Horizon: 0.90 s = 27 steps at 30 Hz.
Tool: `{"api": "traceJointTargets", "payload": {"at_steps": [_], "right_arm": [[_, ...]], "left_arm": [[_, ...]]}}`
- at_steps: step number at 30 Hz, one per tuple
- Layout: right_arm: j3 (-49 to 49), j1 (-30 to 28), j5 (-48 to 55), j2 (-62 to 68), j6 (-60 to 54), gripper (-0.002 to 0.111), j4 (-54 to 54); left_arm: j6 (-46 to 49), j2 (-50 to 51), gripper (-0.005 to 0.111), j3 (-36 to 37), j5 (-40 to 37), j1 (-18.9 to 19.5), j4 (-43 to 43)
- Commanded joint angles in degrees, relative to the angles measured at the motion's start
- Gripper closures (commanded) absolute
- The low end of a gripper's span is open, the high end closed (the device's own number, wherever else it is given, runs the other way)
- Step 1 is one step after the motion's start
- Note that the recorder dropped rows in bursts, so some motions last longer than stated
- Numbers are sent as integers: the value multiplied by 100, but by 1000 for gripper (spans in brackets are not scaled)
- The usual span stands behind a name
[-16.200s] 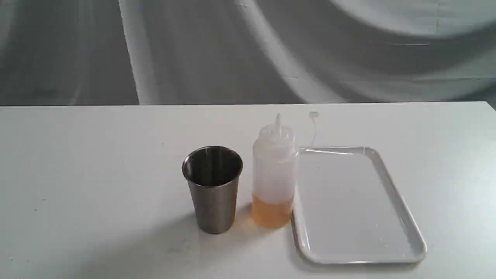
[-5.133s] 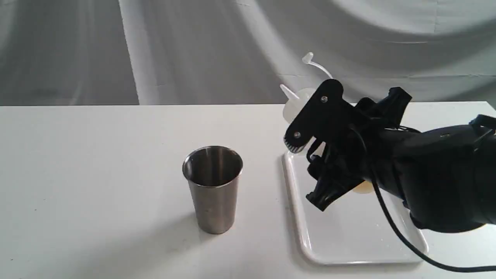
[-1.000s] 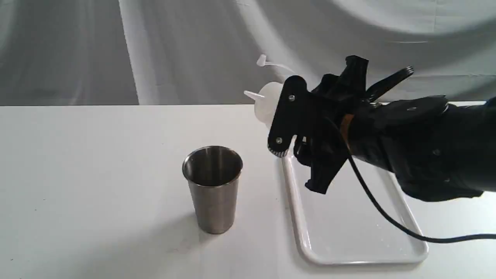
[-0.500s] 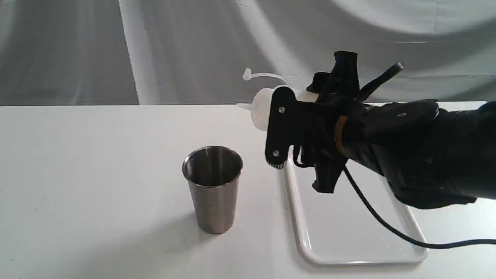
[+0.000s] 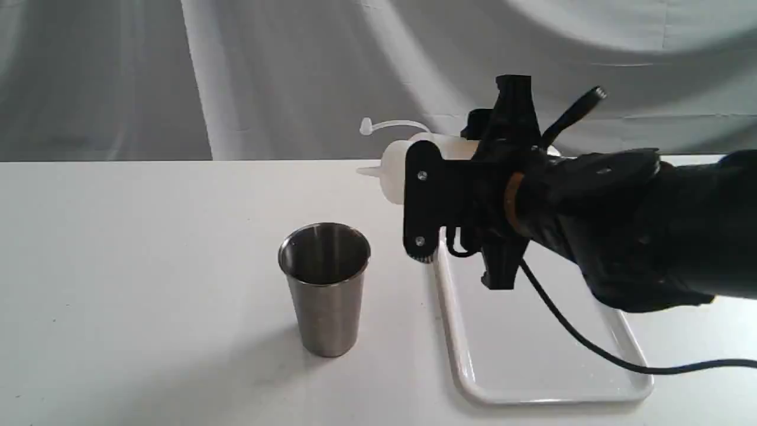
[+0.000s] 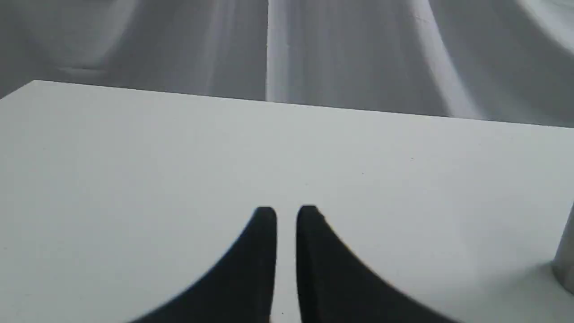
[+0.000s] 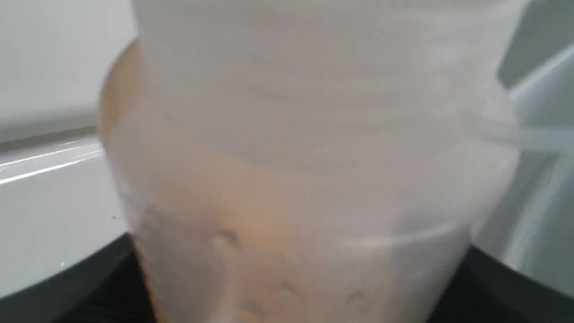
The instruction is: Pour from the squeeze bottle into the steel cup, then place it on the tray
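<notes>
The squeeze bottle (image 5: 392, 173) lies about level in the air, nozzle pointing left, cap strap (image 5: 390, 125) arched above it. My right gripper (image 5: 421, 198) is shut on its body. In the exterior view the nozzle tip hangs well above the right side of the steel cup (image 5: 324, 287), which stands upright on the table. In the right wrist view the bottle (image 7: 305, 179) fills the picture, amber liquid pooled along it. The white tray (image 5: 535, 378) lies under the right arm. My left gripper (image 6: 286, 217) hovers low over bare table, fingers nearly together with nothing between them.
The white table (image 5: 136, 248) ends at a grey draped backdrop (image 5: 284, 77) behind. A black cable (image 5: 591, 349) from the right arm hangs over the tray. The cup's edge (image 6: 566, 258) shows at one side of the left wrist view.
The right gripper has rolled the bottle from nozzle slightly raised to about level and carried it a little left toward the cup. Cup, tray and left gripper have not moved.
</notes>
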State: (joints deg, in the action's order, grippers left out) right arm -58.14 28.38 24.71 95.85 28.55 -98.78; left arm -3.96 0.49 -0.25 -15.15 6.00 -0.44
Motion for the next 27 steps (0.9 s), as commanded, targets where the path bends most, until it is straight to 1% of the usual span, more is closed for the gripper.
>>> {"api": "traceJointTargets", "payload": {"at_steps": [1, 4, 6, 9, 16, 20, 27], "right_arm": [[-402, 38, 400, 223, -20, 108, -116], [-656, 51, 445, 455, -130, 108, -116], [-772, 92, 445, 579, -471, 108, -116], [-795, 143, 445, 674, -747, 108, -116], [-795, 158, 483, 751, -878, 108, -116], [-795, 158, 621, 792, -1515, 108, -116], [-795, 158, 702, 792, -1939, 108, -116]], "left_arm": [[-13, 9, 98, 25, -7, -26, -23], [-13, 9, 98, 25, -7, -26, -23], [-13, 9, 98, 25, -7, -26, -23], [-13, 9, 98, 25, -7, -26, -23], [-13, 9, 98, 25, -7, -26, -23], [-13, 9, 98, 25, -7, -26, -23], [-13, 9, 98, 25, -7, -26, -23]]}}
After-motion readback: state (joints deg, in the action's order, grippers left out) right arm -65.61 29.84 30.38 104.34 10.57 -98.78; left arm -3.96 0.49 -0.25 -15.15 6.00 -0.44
